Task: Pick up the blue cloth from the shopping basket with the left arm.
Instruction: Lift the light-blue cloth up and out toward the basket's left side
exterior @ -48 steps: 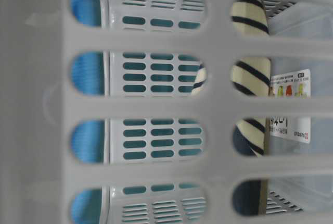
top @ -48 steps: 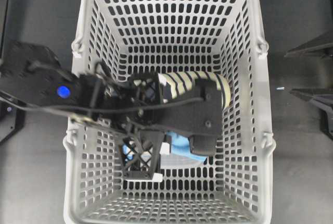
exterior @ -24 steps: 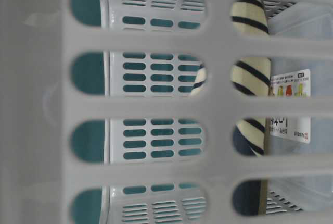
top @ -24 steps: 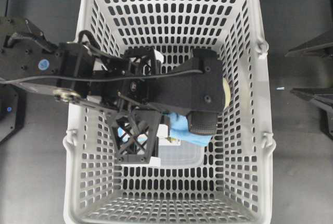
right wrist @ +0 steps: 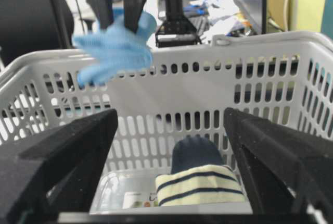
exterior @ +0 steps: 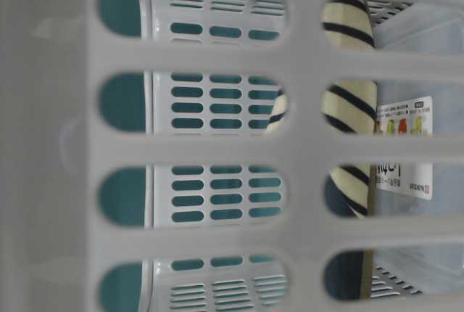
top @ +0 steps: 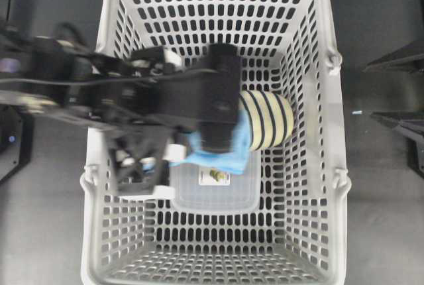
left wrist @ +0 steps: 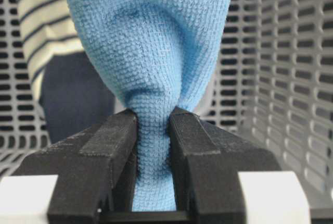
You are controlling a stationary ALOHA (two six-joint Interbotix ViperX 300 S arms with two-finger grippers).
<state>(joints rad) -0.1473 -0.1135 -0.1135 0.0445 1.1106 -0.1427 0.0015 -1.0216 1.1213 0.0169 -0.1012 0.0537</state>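
Note:
The blue cloth [left wrist: 151,52] hangs bunched from my left gripper [left wrist: 153,117], whose black jaws are shut on its narrow neck. From overhead the cloth [top: 225,156] shows below the arm's bulky black wrist, over the middle of the shopping basket [top: 331,166]. In the right wrist view the cloth [right wrist: 114,49] dangles at about the height of the basket's far rim [right wrist: 208,67], held by the left gripper [right wrist: 118,18]. My right gripper [right wrist: 169,117] stands open outside the basket's right side, with nothing between its fingers.
A navy and cream striped fabric roll [top: 268,119] lies on the basket floor, right of the cloth. Beside it sits a clear plastic container [top: 215,192] with a label. The left arm spans the basket's left wall.
The left arm has risen and drawn back to the left, carrying the blue cloth higher. The striped roll and the container now show. The right gripper has not moved.

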